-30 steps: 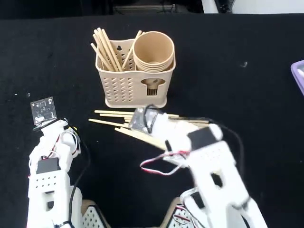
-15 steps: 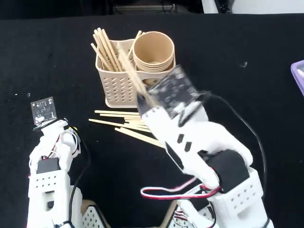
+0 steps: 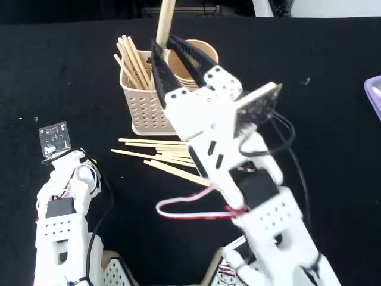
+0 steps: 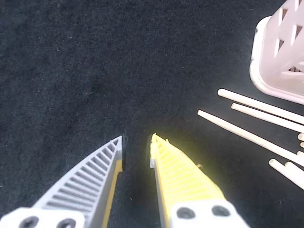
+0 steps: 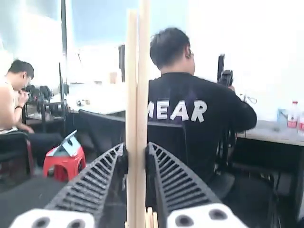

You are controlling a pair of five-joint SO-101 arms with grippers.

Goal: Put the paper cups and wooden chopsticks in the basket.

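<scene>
Wooden chopsticks (image 5: 137, 95) stand upright, pinched by your right gripper (image 5: 137, 151) over the basket (image 3: 149, 107) near the far edge of the black table (image 3: 71, 77). Loose sticks (image 3: 146, 154) lie just beside the basket. Your left gripper (image 4: 137, 140) hangs slightly open.

The right gripper (image 3: 166, 45) rises from the loose chopsticks (image 3: 149, 156) on the table, where it sits low a second ago, and swings up and away toward the basket (image 3: 149, 107). Half a second ago it is midway, its load slanting over the basket's front. Now it points upward above the basket, closed on a pair of chopsticks (image 3: 165, 21) that stands almost upright (two sticks side by side between the jaws, in the right wrist view (image 5: 137, 71)).
</scene>
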